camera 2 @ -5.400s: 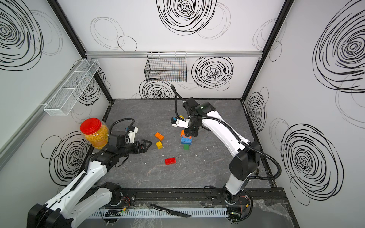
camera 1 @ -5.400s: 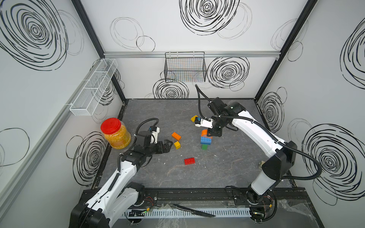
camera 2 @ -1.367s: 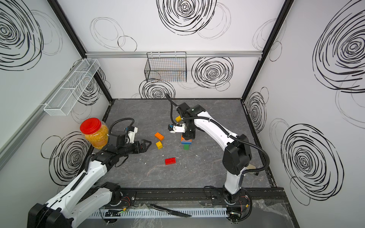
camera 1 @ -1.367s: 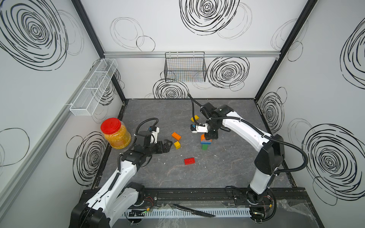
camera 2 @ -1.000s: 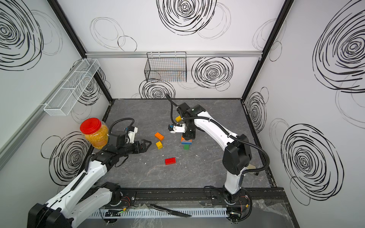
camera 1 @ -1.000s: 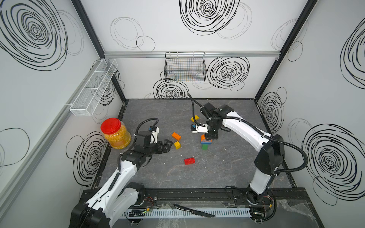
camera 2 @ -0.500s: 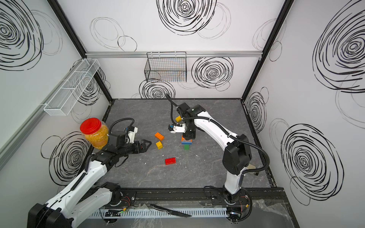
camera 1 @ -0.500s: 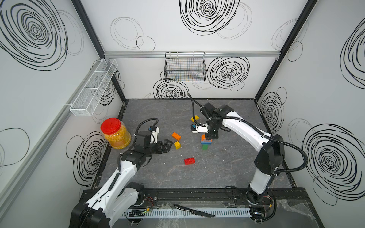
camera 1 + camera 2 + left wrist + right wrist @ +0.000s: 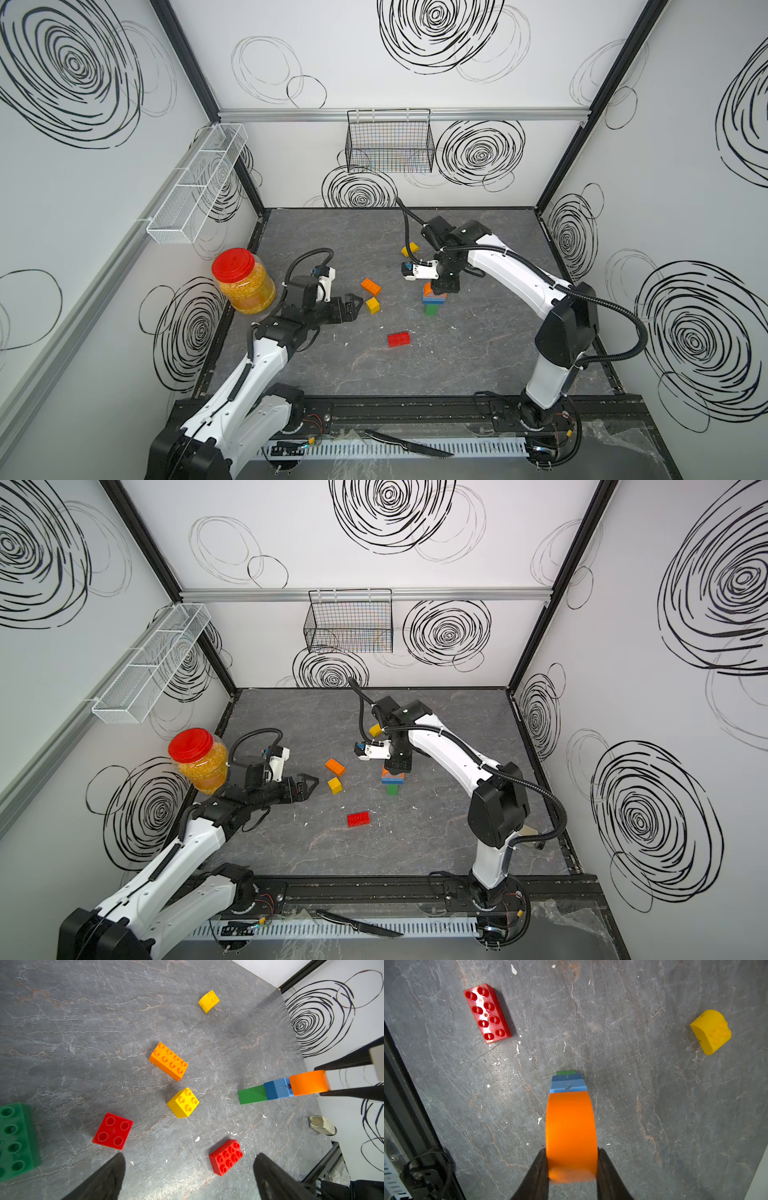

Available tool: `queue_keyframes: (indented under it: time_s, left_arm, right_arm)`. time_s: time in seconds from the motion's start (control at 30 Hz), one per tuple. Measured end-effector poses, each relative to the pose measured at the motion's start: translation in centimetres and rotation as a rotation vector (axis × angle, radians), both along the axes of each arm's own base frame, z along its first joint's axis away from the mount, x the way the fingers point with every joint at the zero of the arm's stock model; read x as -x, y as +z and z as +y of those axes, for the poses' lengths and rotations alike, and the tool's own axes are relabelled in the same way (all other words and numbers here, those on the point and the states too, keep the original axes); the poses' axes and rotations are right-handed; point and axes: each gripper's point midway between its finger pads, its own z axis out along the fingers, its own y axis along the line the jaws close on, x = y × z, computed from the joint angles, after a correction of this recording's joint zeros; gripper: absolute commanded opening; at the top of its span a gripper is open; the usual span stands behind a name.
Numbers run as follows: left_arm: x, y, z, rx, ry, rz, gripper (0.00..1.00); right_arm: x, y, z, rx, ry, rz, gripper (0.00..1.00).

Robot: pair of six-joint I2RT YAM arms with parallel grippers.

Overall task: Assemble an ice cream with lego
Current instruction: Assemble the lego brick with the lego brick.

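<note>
Right gripper [image 9: 572, 1150] pinches the orange round-top brick [image 9: 571, 1126] by its two flat sides, jaws closed on it. That brick sits atop the blue brick [image 9: 568, 1083], which is on the green brick [image 9: 565, 1072]. The stack [image 9: 433, 301] stands upright mid-desk [image 9: 457, 365]. Can't tell if orange is fully seated on blue.

Left gripper [image 9: 189, 1156] is spread wide and empty, raised well above the desk, left of the yellow 2x2, well apart from the stack.

Loose on the desk: orange 2x4 [image 9: 168, 1061], yellow 2x2 [image 9: 183, 1102], red 2x2 [image 9: 113, 1131], yellow round-top [image 9: 208, 1001] and a big green brick [image 9: 16, 1140] at the edge of the left wrist view.

Handling, as a guess: the bricks are hard, light, stiff and glossy, so the sides are probably slick. Grip on flat parallel faces, not the curved top or the studs. The stack is narrow and tall and likely tips under a side push, so press straight down.
</note>
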Motion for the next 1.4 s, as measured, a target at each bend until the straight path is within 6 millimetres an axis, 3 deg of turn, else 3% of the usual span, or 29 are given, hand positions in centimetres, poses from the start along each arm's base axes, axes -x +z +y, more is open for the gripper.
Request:
queue_keyframes:
  time_s: [1.4]
  left_arm:
    - [0.0, 0.2, 0.0, 0.009, -0.002, -0.004, 0.99]
  right_arm:
    - [0.1, -1.0, 0.2, -0.021, -0.063, 0.064, 0.00]
